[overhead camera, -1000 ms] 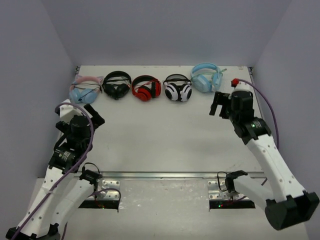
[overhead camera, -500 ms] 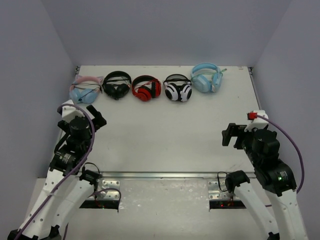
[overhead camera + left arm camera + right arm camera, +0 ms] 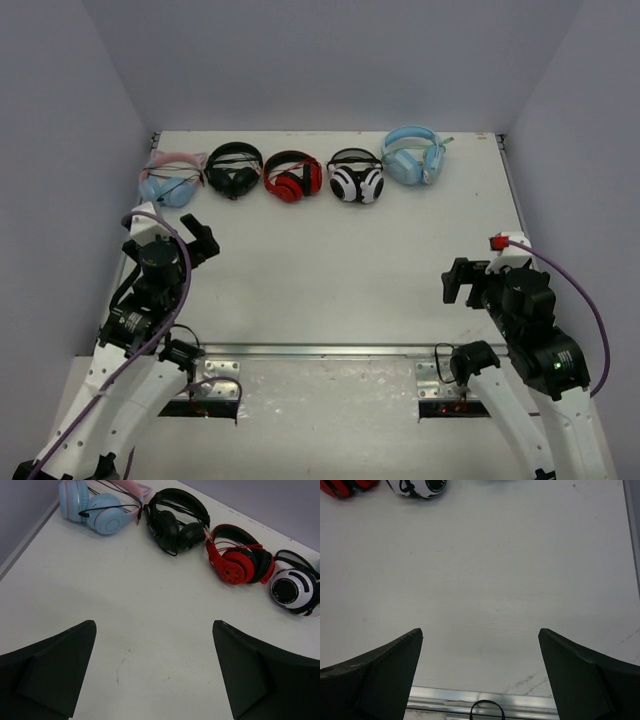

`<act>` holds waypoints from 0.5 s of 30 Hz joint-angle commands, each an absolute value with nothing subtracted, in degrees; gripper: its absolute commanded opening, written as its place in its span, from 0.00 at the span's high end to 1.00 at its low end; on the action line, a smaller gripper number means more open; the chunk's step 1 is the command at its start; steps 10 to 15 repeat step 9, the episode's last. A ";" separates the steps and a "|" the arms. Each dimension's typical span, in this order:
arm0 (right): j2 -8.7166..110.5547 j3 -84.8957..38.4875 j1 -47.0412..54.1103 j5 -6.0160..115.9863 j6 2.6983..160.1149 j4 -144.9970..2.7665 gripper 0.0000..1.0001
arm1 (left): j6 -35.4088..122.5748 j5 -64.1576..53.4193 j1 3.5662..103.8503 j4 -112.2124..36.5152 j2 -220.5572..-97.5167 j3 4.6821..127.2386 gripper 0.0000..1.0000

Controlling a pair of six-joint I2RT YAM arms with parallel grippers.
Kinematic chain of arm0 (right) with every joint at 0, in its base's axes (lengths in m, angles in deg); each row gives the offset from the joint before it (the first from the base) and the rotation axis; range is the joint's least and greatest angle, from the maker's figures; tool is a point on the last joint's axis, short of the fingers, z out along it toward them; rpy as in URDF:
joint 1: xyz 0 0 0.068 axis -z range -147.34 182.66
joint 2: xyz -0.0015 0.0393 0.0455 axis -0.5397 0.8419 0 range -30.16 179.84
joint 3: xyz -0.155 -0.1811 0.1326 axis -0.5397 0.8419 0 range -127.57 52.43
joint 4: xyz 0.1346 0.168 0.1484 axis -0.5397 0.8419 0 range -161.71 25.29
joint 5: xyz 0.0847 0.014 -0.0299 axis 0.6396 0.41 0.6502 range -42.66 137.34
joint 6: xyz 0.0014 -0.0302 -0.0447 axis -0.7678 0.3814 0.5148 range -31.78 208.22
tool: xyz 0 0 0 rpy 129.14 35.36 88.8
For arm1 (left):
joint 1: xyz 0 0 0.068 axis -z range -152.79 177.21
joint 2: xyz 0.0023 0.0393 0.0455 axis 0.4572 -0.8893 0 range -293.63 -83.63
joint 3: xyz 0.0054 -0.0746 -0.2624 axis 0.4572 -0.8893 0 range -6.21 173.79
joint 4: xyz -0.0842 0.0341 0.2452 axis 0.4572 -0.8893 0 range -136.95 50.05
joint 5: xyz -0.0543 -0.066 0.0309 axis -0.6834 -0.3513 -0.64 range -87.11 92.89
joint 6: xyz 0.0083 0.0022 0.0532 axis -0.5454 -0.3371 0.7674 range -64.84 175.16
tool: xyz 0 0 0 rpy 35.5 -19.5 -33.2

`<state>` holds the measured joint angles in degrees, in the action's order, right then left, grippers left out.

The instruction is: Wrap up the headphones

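Note:
The light sky-blue headphones (image 3: 413,155) lie at the far right end of a row along the table's back edge, with the thin cable gathered at the ear cups. They show in neither wrist view. My left gripper (image 3: 198,240) is open and empty over the bare table at the left, well short of the row; its wrist view (image 3: 154,625) shows only table between the fingers. My right gripper (image 3: 460,282) is open and empty near the front right, far from the blue headphones; its wrist view (image 3: 480,631) shows bare table.
Left of the blue pair lie a white-and-black pair (image 3: 356,178), a red pair (image 3: 292,176), a black pair (image 3: 233,168) and a pale blue pair with pink cat ears (image 3: 170,180). A metal rail (image 3: 330,350) runs along the front edge. Grey walls enclose the table.
My right arm has pulled back from beside the blue headphones to the front right of the table, gripper open and empty. My left gripper has shifted slightly to the right.

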<state>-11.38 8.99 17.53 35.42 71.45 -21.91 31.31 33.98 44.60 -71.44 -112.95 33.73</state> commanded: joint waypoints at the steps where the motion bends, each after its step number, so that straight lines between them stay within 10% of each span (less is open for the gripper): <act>1: -10.83 8.57 17.37 35.57 70.73 -23.37 0.01 | 31.61 34.62 46.72 -69.39 -112.11 33.78 0.00; 15: -11.26 7.78 17.28 34.43 71.08 -21.71 0.01 | 30.82 37.26 50.41 -70.36 -110.79 33.87 0.00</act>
